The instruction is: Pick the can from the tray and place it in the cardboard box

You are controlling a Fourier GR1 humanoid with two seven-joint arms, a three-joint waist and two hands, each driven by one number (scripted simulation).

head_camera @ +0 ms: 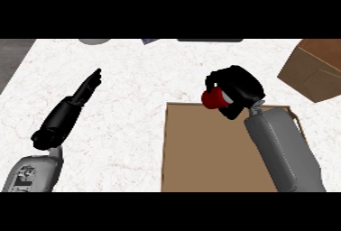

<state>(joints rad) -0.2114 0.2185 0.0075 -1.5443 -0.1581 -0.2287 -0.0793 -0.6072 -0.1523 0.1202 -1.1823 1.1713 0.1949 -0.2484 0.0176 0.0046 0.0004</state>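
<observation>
Now | right hand [237,88] curled round can [212,100] | can at hand's left, at tray's [200,153] far edge | left hand [85,91] fingers straight

One red can [212,100], just above centre. One brown tray [206,153], lower centre. One cardboard box [318,67], upper right. Two black hands: left hand [70,108] at centre left, right hand [241,86] right of centre. Two grey forearms: left forearm [33,173] lower left, right forearm [283,149] lower right. Three things cut by the top edge: pale round thing [95,41], bluish thing [148,41], dark strip [209,40]. One white counter [153,81]
</observation>
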